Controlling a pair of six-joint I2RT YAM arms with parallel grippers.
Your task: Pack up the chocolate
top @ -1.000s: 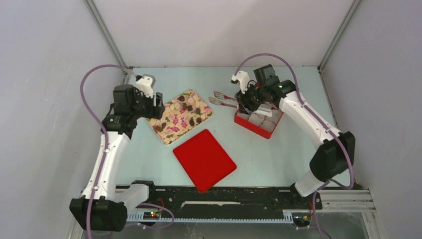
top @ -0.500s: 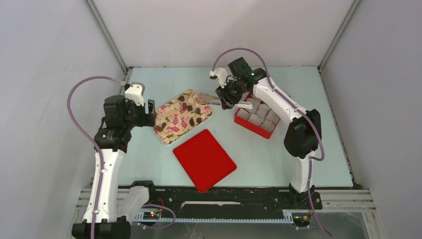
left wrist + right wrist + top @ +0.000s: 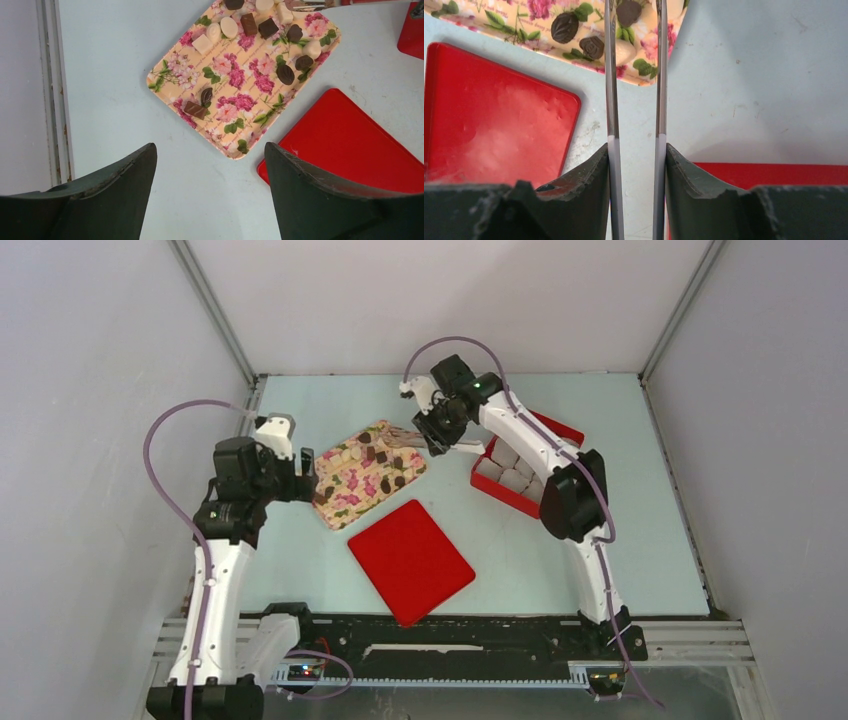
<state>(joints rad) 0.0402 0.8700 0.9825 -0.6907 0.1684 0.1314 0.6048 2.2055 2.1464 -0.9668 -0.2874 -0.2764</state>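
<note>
The chocolate [image 3: 286,74], dark and pale lumps together, lies loose on the flowered tray [image 3: 172,75], most of it crowded toward the tray's far end. None shows yet in the white paper cups [image 3: 515,478] of the red box [image 3: 510,502], though the right arm hides part of that box from me. The box sits to the right of the tray, and a flat red lid [image 3: 410,560] lies on the surface [image 3: 600,540] nearer the arm bases.

My right fingers [image 3: 636,150] are clamped on a pair of metal tongs [image 3: 610,75]. The two blades stand apart with nothing between them and reach over the tray's far corner, but the wrist view cuts off their tips. My left fingers [image 3: 209,146] are spread wide and hold nothing, hovering off the tray's near-left edge.

I judge the step in hand is picking one piece. I would choose a lump at the crowd's edge, straddle it with the blades, lower them to the tray and squeeze gently, as these pieces look slippery and easily marked. If the tray slides, the left fingers could steady its rim.

I can read no brand, label or writing anywhere.
</note>
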